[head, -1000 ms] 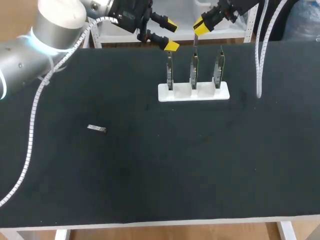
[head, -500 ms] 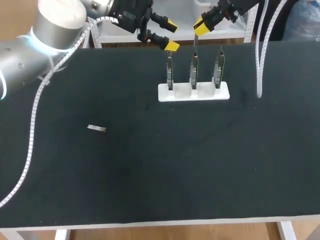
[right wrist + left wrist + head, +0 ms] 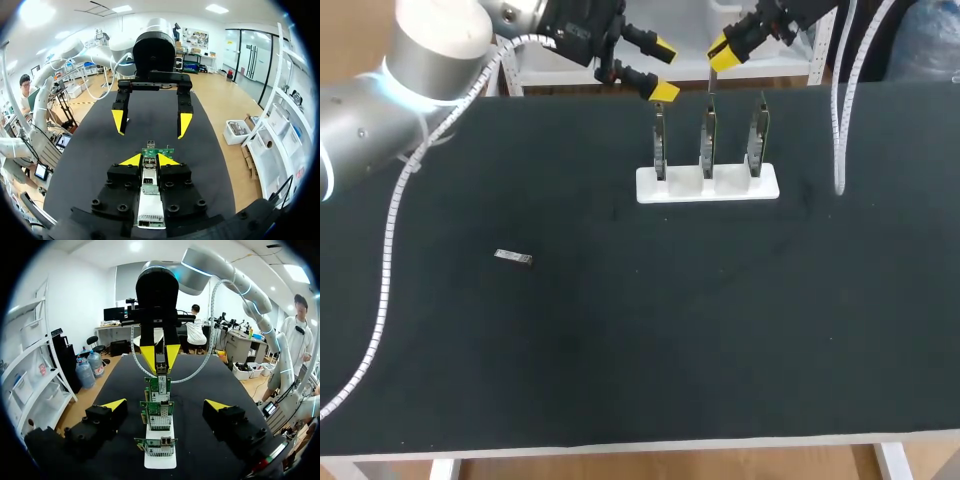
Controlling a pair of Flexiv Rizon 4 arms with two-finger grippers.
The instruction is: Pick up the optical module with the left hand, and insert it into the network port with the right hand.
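The optical module (image 3: 513, 257) lies flat on the table's (image 3: 620, 340) left half, long axis roughly across it. It is well apart from both claws, on my left arm's side. My left gripper (image 3: 662, 70) hangs spread and empty beside the card rack (image 3: 708, 184). My right gripper (image 3: 718, 52) is clenched on a silvery piece (image 3: 149, 182) over the middle card (image 3: 707, 140).

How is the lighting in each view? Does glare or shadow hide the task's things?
Head view: even light; the optical module lies pale on the black table, no shadow visible. Left wrist view: glare overhead, boards well lit. Right wrist view: the second module in the right gripper shows clearly.
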